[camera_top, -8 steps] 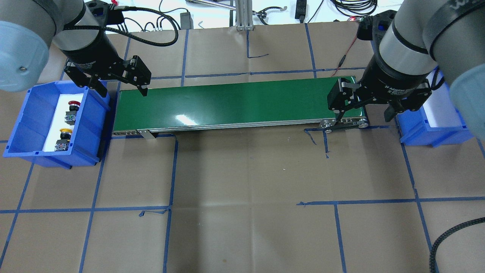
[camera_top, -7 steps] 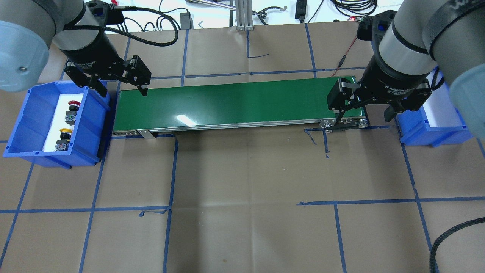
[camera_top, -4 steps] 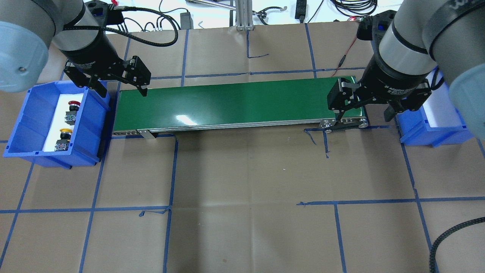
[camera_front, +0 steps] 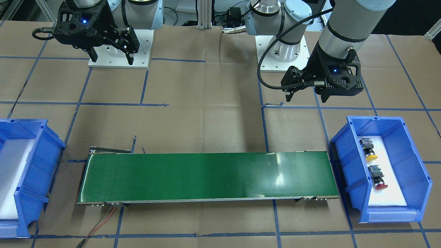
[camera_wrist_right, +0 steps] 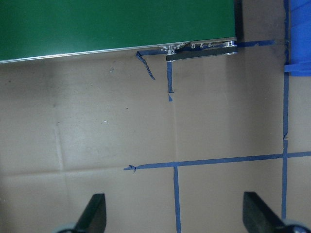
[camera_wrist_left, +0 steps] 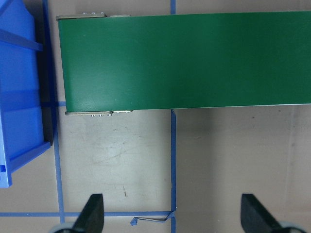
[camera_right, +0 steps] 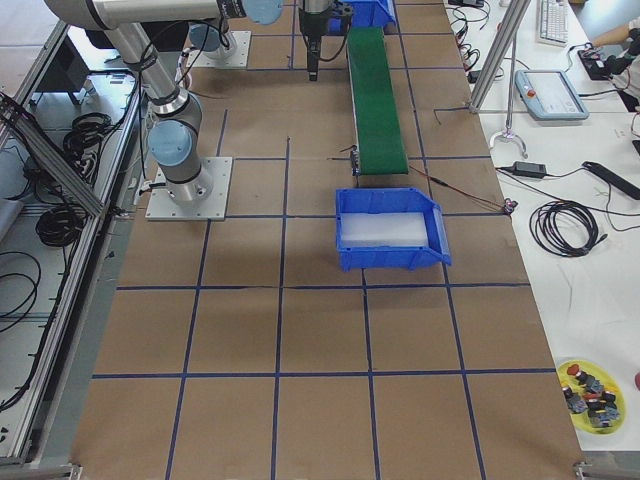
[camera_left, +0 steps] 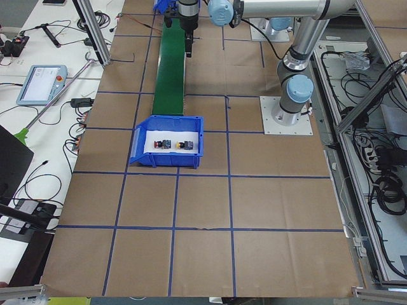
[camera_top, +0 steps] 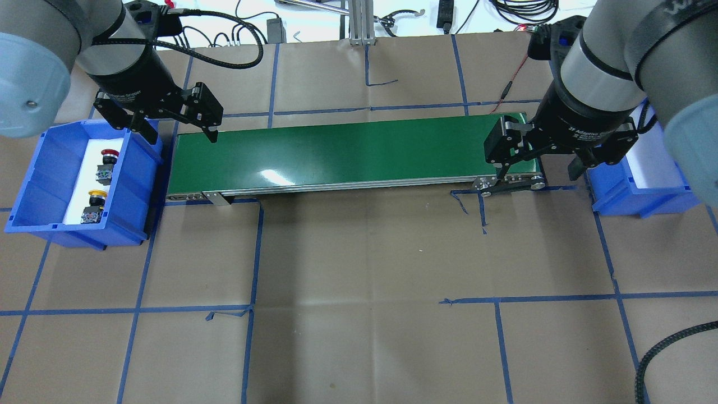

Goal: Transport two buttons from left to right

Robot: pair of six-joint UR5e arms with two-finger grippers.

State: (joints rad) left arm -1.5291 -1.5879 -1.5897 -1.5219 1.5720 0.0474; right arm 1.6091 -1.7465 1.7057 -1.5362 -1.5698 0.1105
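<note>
Grasp ahead: left tool point(camera_top: 180, 133), wide open like right tool point(camera_top: 537, 168), should centre over red-capped black push-button point(camera_top: 105, 164) in blue plastic bin point(camera_top: 33, 185), jaws straddling its block.

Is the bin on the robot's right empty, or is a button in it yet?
Empty: the right bin shows only its white liner. The red button and yellow button lie in the left bin.

Showing small white print on the black body of the right gripper point(camera_top: 537, 168), seen from overhead, reading partly as "2F Adaptive" and trailing off too small to make out. Showing similar white print on the body of the left gripper point(camera_top: 182, 138), blurring beyond reading.
</note>
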